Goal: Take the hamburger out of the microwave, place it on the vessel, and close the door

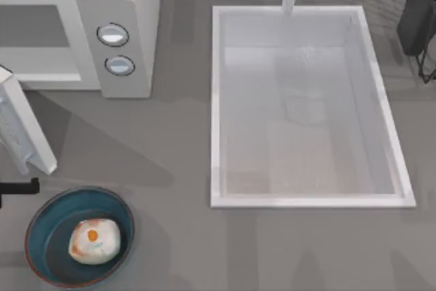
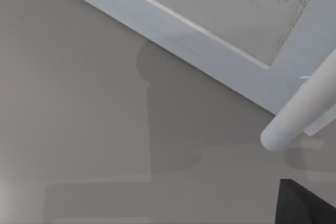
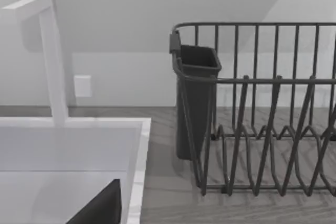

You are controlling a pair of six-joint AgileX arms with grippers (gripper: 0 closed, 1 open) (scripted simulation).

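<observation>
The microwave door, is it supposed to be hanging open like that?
The door is the odd thing: it stands swung wide open at the table's left, beside the microwave. The hamburger already sits in the bowl, so only closing is left.

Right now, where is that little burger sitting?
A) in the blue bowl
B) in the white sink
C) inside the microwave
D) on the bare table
A: in the top view the hamburger lies inside the teal-blue bowl at the table's left front, while the microwave stands behind it with its door swung open.
</observation>
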